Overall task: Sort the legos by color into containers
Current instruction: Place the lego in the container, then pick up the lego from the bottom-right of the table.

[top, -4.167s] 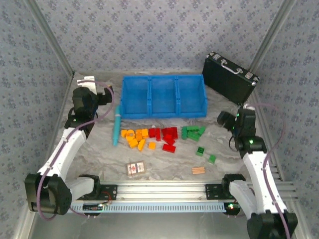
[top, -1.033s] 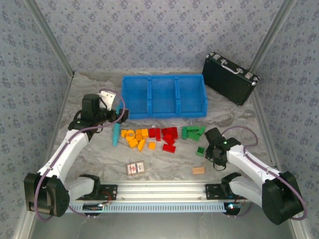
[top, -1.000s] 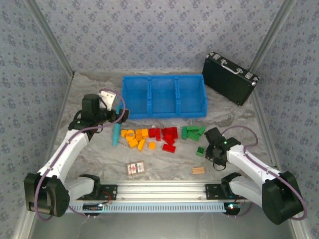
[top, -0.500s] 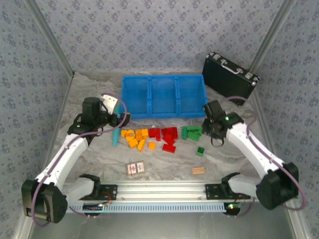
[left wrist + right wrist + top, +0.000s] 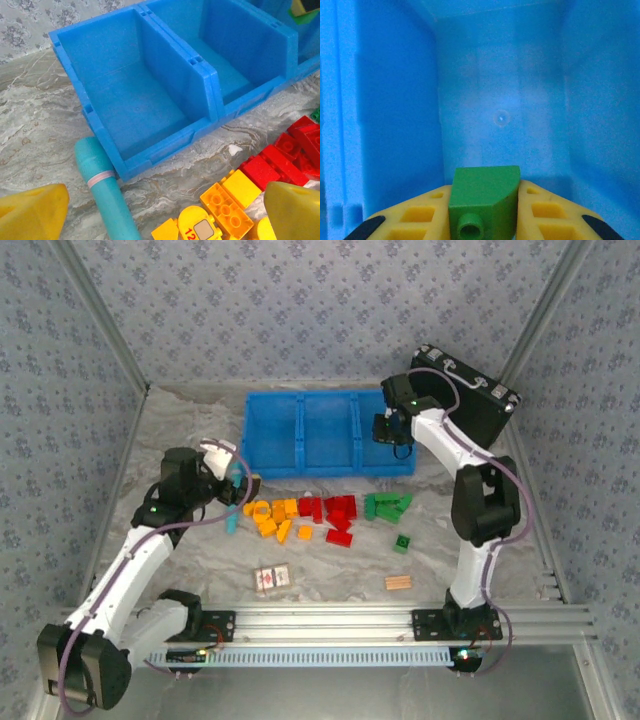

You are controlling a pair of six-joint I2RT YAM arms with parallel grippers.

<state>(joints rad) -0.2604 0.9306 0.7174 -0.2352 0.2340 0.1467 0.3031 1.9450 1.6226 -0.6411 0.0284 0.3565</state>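
**Top view.** The blue tray [image 5: 330, 469] sits far-centre on the bench [image 5: 190, 440], with three compartments side by side. The legos lie in a row just in front of it, grouped by colour: orange group [image 5: 270, 516] on the left, red group [image 5: 332, 512] in the middle, green group [image 5: 388, 505] on the right. One stray [image 5: 402, 543], green, lies apart, nearer the arm bases. The right pincer [image 5: 392, 432] hangs over the right compartment. The left pincer [image 5: 240, 486] is at the tray's front-left corner, over a teal cylinder [image 5: 231, 521] and beside the orange group. A black case [image 5: 470, 390] stands just past the tray's right end, close to the right arm. There is open bench left of the tray. The near strip holds a wooden block [image 5: 398, 583] and a small card [image 5: 271, 579].

**Left wrist.** The jaws are spread wide, with nothing between the yellow fingers [image 5: 32, 215]. The left compartment [image 5: 135, 105] has steep walls and a thick rim. The cylinder's end lies right by the left side wall; I cannot tell whether they touch. Studded orange and red bricks lie at lower right.

**Right wrist.** The jaws are clamped on a green brick [image 5: 485, 197], which has one rounded edge and a peg facing the camera. It hangs above the compartment floor [image 5: 500, 120], roughly centred, with walls to the left, right and far side.
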